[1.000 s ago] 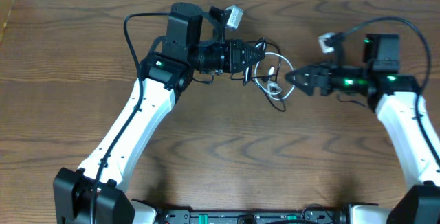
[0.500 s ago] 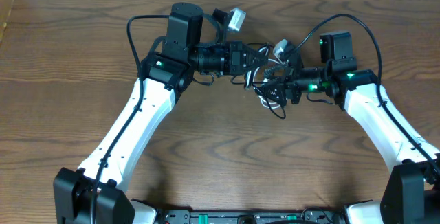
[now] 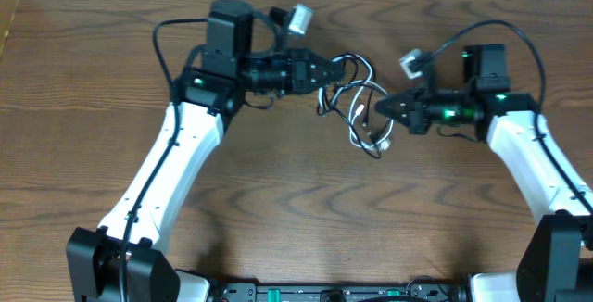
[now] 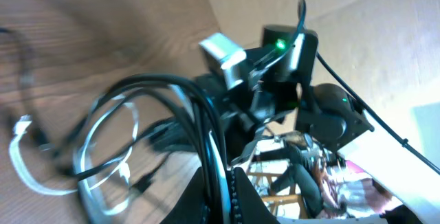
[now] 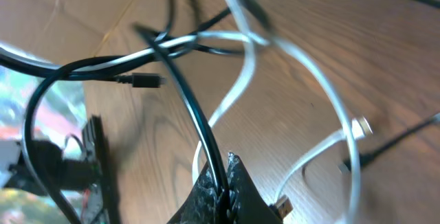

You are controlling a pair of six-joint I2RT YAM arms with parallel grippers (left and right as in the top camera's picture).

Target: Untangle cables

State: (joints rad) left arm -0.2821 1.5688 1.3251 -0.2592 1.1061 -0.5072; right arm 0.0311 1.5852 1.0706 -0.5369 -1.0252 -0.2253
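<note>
Over table middle: cables (image 3: 361, 109); room frontward.

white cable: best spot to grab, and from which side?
Probably take the white cable at its low loop near the plug end, where few black strands cross. Come from the near side of the table: left claw and right claw, both shut on the black cable, crowd the far side.
</note>
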